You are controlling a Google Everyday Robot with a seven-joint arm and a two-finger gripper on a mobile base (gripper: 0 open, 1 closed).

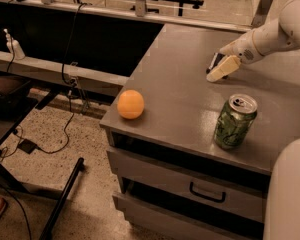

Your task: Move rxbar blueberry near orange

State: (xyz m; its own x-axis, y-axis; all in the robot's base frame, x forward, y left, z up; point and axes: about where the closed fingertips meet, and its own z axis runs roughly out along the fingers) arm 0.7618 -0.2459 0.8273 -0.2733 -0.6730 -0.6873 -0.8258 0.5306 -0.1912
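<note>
Camera view: tool (220,70) at dark, flat rxbar blueberry (214,61)

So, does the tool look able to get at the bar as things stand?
Probably yes: the tool is right at the bar, with nothing between them; the can and orange sit well clear, nearer the camera.

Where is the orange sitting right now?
In the camera view, the orange sits near the front left corner of the grey cabinet top, left of the green can; the gripper is farther back on the right.
</note>
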